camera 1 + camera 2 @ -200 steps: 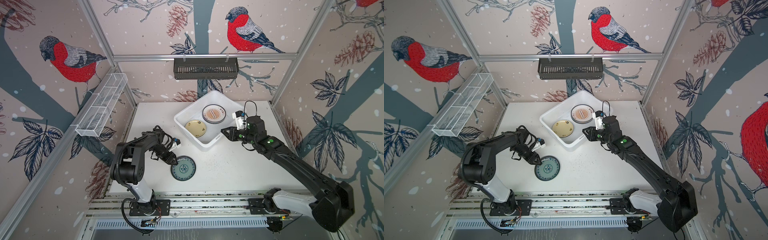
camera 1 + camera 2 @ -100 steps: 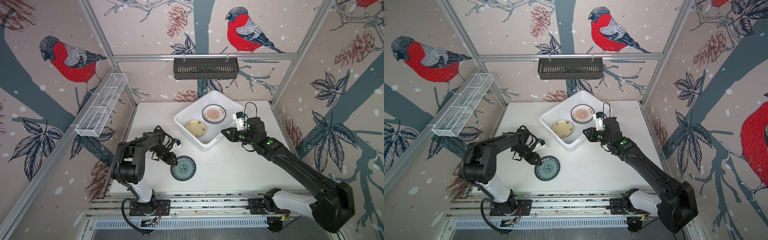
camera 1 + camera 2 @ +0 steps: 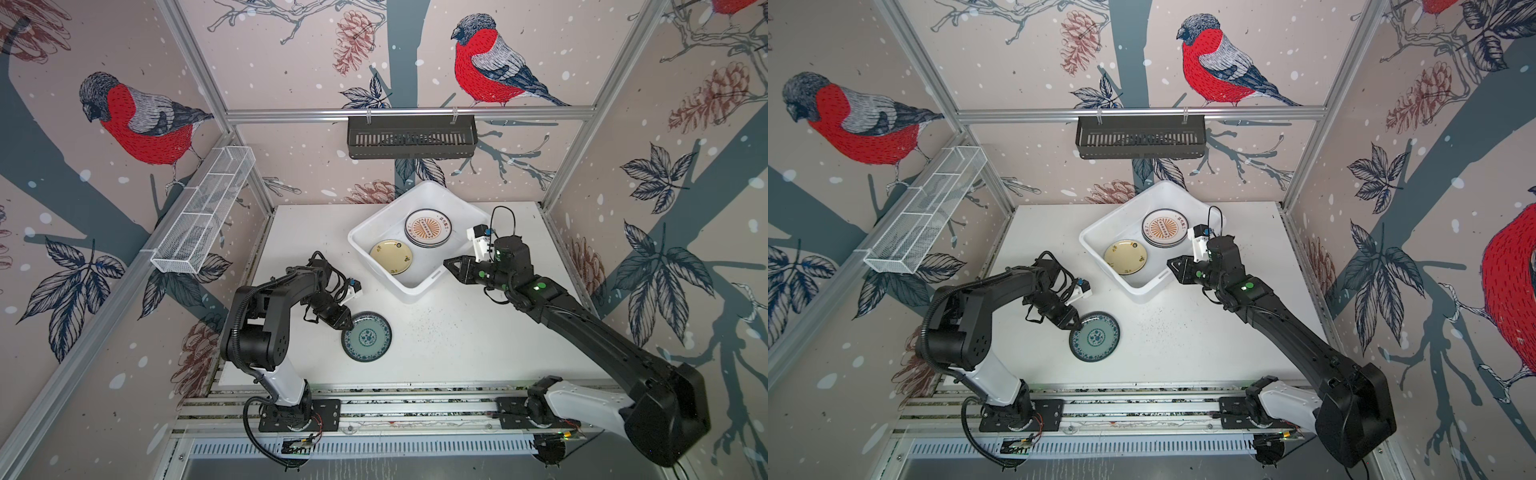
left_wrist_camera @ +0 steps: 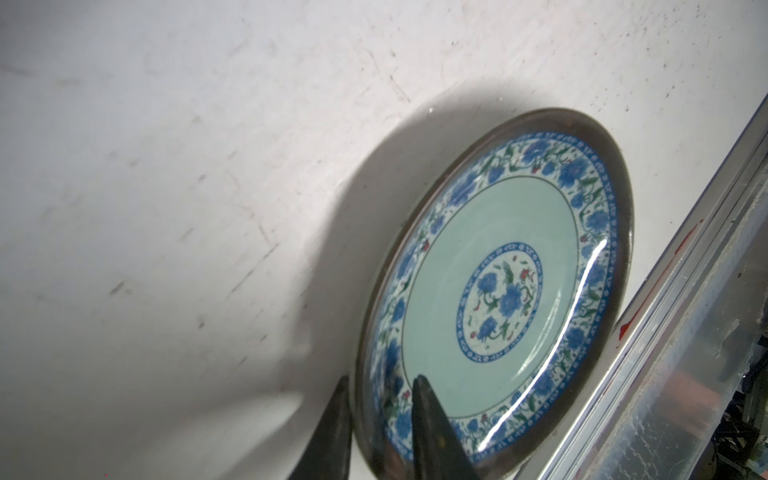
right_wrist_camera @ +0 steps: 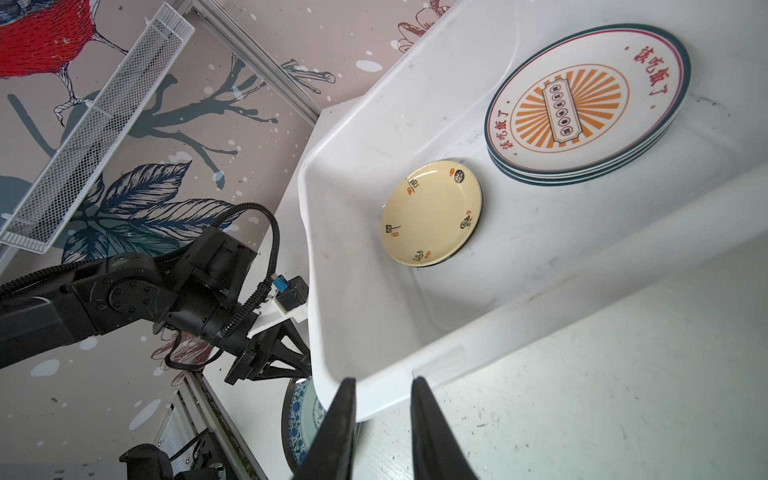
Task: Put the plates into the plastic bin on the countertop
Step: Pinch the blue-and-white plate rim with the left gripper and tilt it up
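In both top views the teal plate (image 3: 368,337) (image 3: 1096,337) lies flat on the table (image 3: 457,340), apart from the bin (image 3: 419,291) (image 3: 1148,291); the left gripper (image 3: 347,326) sits at its rim; left wrist: the fingers (image 4: 432,428) straddle that rim, gap narrow, though I cannot tell whether they pinch it; right wrist: the right gripper (image 5: 383,380), slightly parted and empty, hangs near the bin's rim.

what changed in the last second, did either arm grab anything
The left tool has closed in around the rim of the teal plate, one finger inside, one outside; a firm grip is not clear yet. The plate lies where it was. The right tool by the corner of the plastic bin, the cream plate and the sunburst stack stayed put.
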{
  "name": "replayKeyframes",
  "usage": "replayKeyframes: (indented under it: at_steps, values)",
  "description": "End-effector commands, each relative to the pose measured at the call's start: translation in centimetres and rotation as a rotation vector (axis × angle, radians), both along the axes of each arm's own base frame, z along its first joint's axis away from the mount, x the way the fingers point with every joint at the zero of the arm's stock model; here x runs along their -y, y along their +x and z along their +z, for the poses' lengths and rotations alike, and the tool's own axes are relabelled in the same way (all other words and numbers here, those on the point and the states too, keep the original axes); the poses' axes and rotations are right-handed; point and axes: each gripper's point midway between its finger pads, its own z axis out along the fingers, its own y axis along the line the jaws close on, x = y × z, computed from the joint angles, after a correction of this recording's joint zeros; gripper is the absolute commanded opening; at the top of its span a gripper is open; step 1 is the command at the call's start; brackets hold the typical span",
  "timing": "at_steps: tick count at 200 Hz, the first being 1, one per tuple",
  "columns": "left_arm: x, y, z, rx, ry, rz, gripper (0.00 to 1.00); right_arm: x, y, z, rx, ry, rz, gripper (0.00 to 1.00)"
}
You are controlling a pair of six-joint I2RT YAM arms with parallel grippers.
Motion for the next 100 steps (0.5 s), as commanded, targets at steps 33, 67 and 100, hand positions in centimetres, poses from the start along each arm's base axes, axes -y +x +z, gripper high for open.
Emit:
replayKeyframes:
  at_steps: [33, 67, 100]
  values:
    - [0.07, 0.23, 0.27, 0.009, -0.003, 0.005, 0.23, 0.02, 0.28, 0.78, 0.025, 0.027, -0.012, 0.25]
    - [0.07, 0.21, 0.26, 0.011, -0.002, 0.004, 0.18, 0.25, 0.24, 0.75, 0.025, 0.028, -0.018, 0.25]
    - [0.06, 0.24, 0.22, 0.008, 0.000, 0.006, 0.15, 0.41, 0.31, 0.89, 0.027, 0.032, -0.024, 0.25]
